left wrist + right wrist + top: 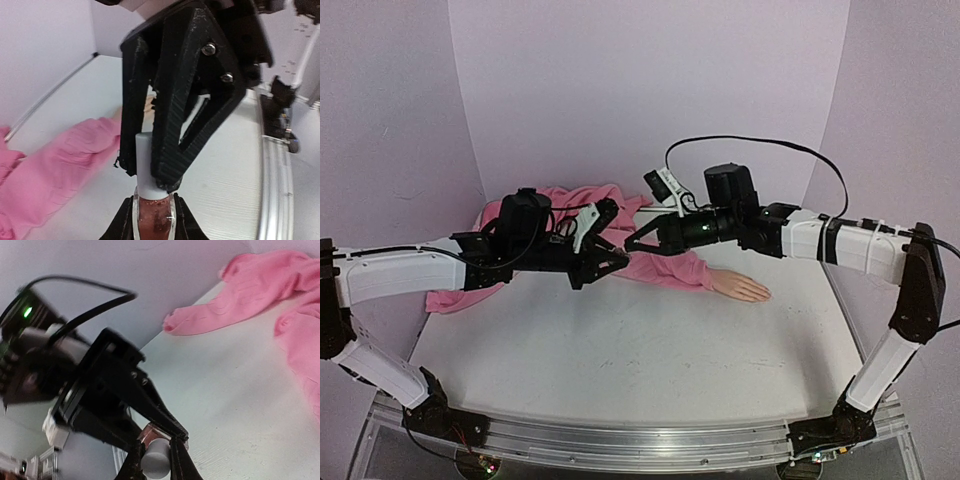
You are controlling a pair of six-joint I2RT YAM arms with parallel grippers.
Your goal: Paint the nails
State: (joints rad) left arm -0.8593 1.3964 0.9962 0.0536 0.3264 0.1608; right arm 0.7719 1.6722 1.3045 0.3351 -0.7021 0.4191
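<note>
L grip: you're pinching the bottle by its body
R grip: pressed tight on its cap
Hand: flat on table, apart from your grips

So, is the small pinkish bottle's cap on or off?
On: the pale cylindrical cap sits on the small pinkish glass bottle, right claw shut around the cap.

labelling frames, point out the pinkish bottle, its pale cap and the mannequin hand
small pinkish glass bottle (152, 222): left wrist view, glass body
pale cylindrical cap (144, 165): left wrist view, its side
peach mannequin hand (741, 286): top external view, its middle
</note>
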